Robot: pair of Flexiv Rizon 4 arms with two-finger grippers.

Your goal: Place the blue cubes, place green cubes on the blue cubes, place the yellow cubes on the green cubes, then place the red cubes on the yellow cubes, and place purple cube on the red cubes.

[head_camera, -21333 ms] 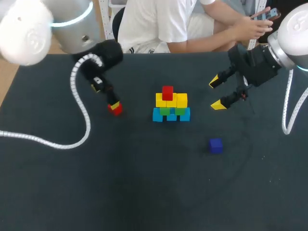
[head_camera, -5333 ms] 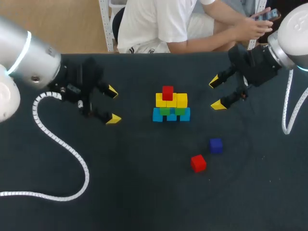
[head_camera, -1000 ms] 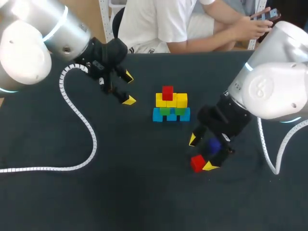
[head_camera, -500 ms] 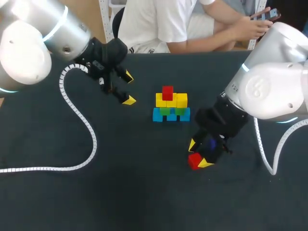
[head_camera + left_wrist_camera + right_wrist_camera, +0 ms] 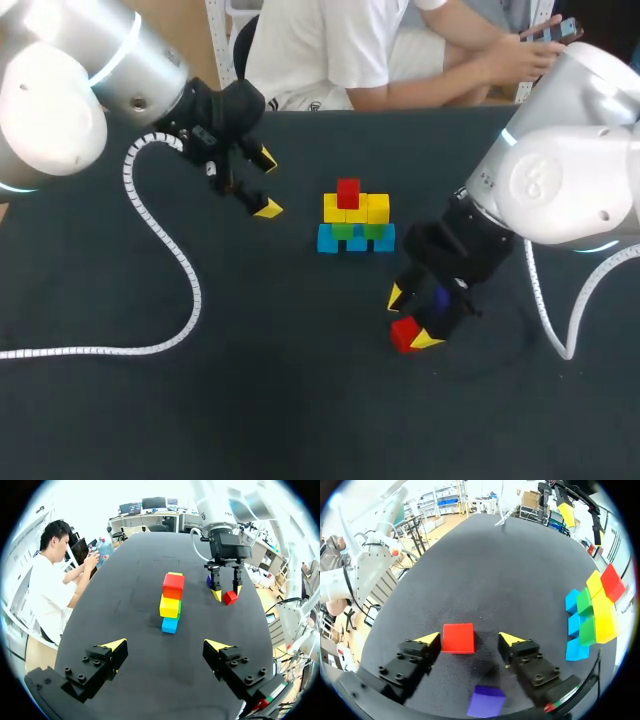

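No word, number or sign can be read on the stacked cubes [image 5: 355, 215] or the bench [image 5: 250, 380]. The right arm's white housing [image 5: 545, 185] bears a faint embossed mark, perhaps a logo, too blurred to read.

Left arm [image 5: 60, 90], right arm [image 5: 570, 180]: silver-white rounded shells, each with a glowing cyan ring [image 5: 118, 55]. Left gripper [image 5: 267, 184], right gripper [image 5: 412, 318]: black bodies, exposed screws [image 5: 85, 659], yellow wedge tips. White ribbed cables [image 5: 193, 290] trailed behind the grippers.

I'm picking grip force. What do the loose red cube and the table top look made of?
The red cube looks like painted wood or hard plastic: flat matte faces, crisp edges. The table top seems a dark felt-like or rubbery mat: grainy, dull surface.
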